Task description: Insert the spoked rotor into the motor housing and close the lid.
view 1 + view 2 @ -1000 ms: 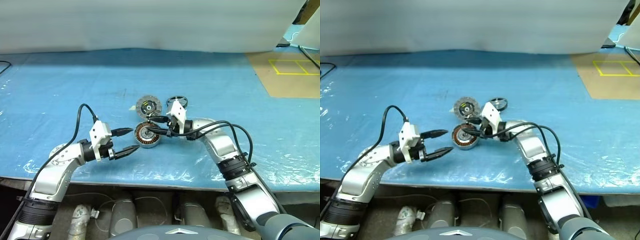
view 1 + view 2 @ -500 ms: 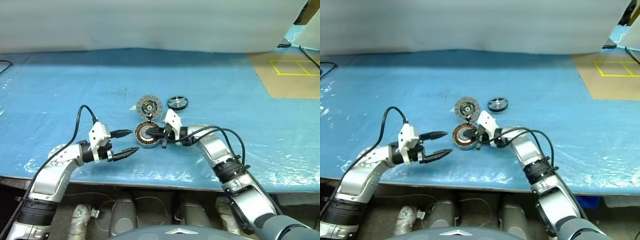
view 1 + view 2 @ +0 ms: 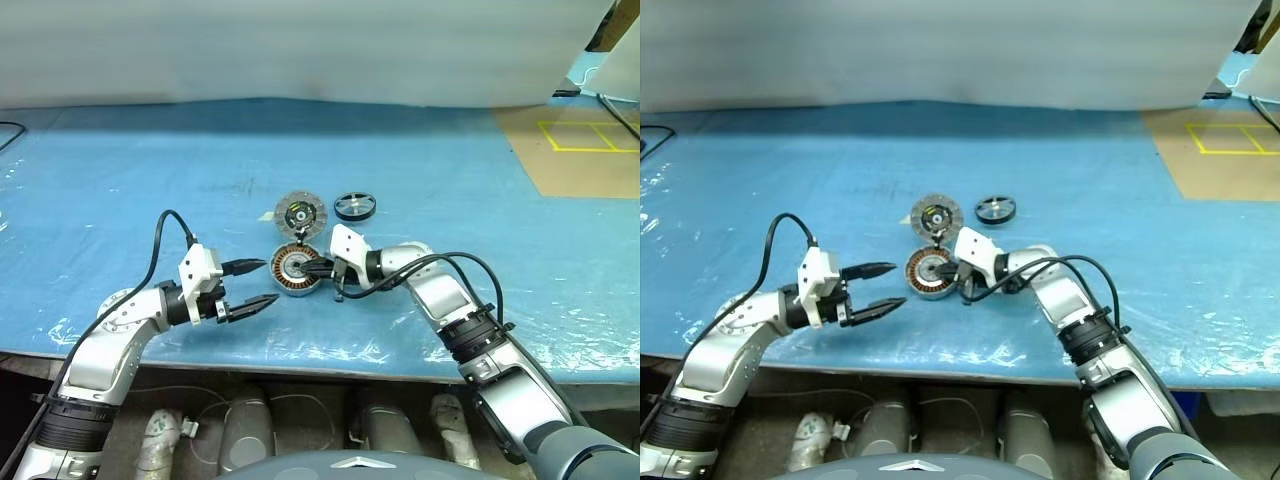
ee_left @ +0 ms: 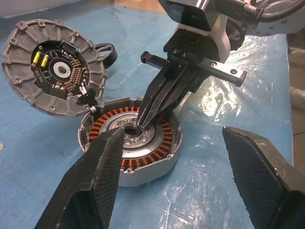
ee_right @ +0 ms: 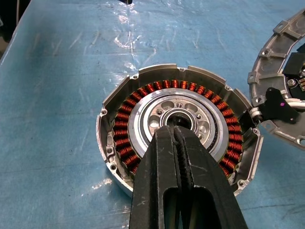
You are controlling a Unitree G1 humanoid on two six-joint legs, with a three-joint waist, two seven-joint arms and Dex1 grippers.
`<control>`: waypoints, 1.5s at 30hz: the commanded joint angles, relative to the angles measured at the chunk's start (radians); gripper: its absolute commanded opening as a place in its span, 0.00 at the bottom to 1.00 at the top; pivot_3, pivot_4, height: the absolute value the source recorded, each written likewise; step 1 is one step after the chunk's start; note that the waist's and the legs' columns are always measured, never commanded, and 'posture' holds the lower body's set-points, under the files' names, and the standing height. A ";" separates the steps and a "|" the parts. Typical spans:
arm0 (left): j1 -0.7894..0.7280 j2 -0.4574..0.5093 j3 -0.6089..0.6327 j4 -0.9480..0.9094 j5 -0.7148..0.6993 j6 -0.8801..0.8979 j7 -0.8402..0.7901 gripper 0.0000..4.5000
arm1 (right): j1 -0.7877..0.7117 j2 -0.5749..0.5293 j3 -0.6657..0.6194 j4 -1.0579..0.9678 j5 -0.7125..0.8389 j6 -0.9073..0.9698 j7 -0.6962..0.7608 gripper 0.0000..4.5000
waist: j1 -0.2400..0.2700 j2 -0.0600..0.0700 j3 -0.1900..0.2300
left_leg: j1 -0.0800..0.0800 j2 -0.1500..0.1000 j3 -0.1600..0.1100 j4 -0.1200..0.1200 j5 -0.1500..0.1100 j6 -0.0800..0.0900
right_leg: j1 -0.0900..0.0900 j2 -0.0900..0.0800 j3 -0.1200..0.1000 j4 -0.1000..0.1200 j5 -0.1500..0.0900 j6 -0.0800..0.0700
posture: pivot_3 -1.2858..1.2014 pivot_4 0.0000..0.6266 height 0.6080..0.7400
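We see the right gripper [image 3: 310, 268] clenched with nothing between its fingers — the two black tips pressed together and resting at the centre hub of the motor housing [image 5: 178, 145], which sits on the blue table cover [image 3: 450, 190]. The left gripper [image 3: 258, 283] hovers released, jaws standing wide, just beside the housing on the side away from the right gripper, touching nothing. Just beyond the right gripper's tips lies the lid [image 3: 298, 213], leaning against the housing's rim. The spoked rotor [image 3: 354, 206] rests flat beside the lid, apart from both grippers.
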State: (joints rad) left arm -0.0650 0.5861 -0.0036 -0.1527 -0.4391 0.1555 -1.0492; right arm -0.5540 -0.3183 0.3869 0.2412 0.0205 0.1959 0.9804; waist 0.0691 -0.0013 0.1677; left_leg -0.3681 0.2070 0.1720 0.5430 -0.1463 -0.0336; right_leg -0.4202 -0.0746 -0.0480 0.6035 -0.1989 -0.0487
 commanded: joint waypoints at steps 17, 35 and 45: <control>-0.002 0.003 0.015 0.023 0.006 -0.049 -0.025 0.77 | -0.041 0.119 -0.055 0.116 0.026 -0.074 -0.077 0.01 | -0.002 0.000 0.000 | -0.002 0.000 0.001 -0.002 0.000 0.000 | -0.003 0.000 0.000 0.000 -0.001 -0.002 | 0.52 0.24 1.00; -0.008 -0.010 0.010 0.055 0.019 -0.073 -0.021 0.77 | -0.034 0.045 0.083 0.237 -0.166 -0.184 -0.057 0.01 | -0.001 -0.001 -0.001 | 0.002 0.000 0.001 -0.002 0.000 0.000 | 0.000 0.000 0.001 0.000 -0.001 -0.001 | 0.52 0.24 1.00; -0.006 -0.009 0.016 0.075 0.020 -0.088 -0.037 0.77 | -0.057 0.033 0.081 0.333 -0.211 -0.180 -0.115 0.01 | 0.002 -0.002 -0.002 | 0.015 -0.001 -0.001 -0.002 0.000 0.000 | 0.013 0.000 0.003 -0.002 -0.002 0.000 | 0.52 0.24 1.00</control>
State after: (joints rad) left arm -0.0727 0.5698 -0.0047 -0.0710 -0.4147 0.0870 -1.0786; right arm -0.6599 -0.2518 0.4437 0.4735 -0.1363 -0.0390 0.8615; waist 0.0707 -0.0031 0.1654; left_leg -0.3497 0.2059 0.1708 0.5403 -0.1468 -0.0339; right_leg -0.4046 -0.0751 -0.0452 0.6009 -0.2011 -0.0480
